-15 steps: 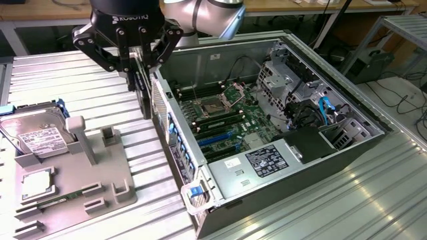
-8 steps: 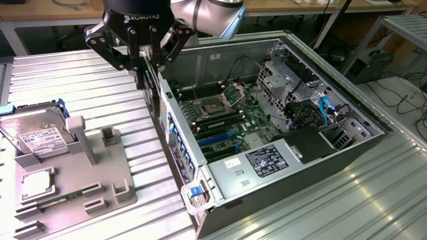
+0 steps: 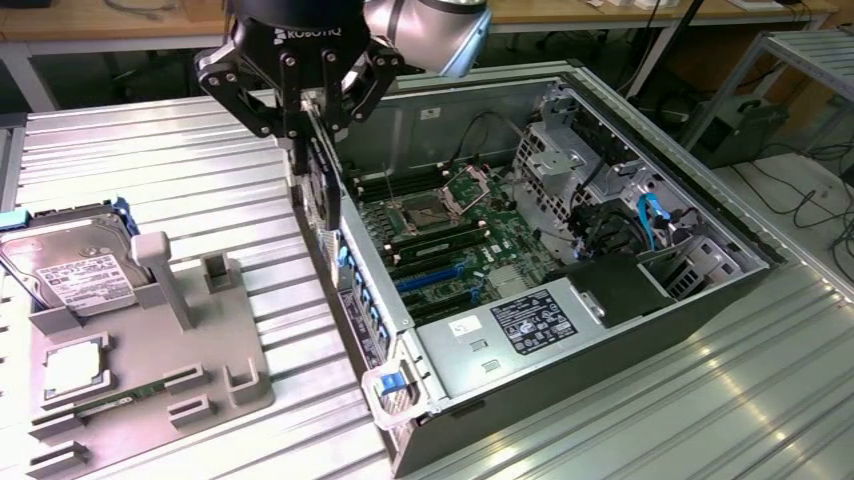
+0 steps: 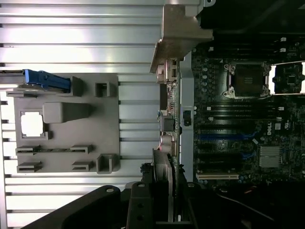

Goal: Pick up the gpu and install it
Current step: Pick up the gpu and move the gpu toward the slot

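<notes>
While two nearly closed fingers (image 3: 276,120) clamp one gpu (image 3: 318,195), it hangs by one open case (image 3: 441,125).

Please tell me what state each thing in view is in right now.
hand: shut on the gpu.
gpu: held upright over the case's edge, not yet in a slot.
computer case: side open, motherboard exposed.
processor socket: cover flipped open.
hard drive: resting in the grey holder.

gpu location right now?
Exterior view: the gpu hangs edge-on in the gripper, over the wall of the open computer case on the exterior view's left, between the grey fixture tray and the motherboard.
</notes>
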Tool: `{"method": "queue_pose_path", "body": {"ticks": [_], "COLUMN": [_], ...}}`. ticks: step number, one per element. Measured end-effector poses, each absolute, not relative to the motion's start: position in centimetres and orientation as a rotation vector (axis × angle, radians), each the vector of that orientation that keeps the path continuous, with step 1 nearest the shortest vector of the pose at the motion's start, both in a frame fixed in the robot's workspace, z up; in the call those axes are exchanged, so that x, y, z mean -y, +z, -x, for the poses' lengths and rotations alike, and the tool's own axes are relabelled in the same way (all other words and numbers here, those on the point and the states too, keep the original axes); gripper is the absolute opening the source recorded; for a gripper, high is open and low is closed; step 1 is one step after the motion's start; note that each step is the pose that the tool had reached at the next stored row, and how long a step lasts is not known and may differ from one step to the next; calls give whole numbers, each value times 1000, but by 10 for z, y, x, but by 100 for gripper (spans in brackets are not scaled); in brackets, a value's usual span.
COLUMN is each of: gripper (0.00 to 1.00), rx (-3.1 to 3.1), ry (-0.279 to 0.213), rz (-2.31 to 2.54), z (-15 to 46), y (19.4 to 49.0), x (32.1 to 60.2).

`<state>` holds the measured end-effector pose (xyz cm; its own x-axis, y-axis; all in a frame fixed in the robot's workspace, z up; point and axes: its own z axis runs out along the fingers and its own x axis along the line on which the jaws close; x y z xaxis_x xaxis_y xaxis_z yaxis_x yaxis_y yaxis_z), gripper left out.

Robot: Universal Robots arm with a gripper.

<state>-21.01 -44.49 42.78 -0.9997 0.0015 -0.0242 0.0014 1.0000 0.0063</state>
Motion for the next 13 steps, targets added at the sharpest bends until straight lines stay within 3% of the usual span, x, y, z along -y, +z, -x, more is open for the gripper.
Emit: {"method": "queue_pose_path", "body": {"ticks": [13], "gripper": [28], "rx": [-3117], "ry": [10], "rz": [-2], "z": [189], "y": [428], "x": [445]}}
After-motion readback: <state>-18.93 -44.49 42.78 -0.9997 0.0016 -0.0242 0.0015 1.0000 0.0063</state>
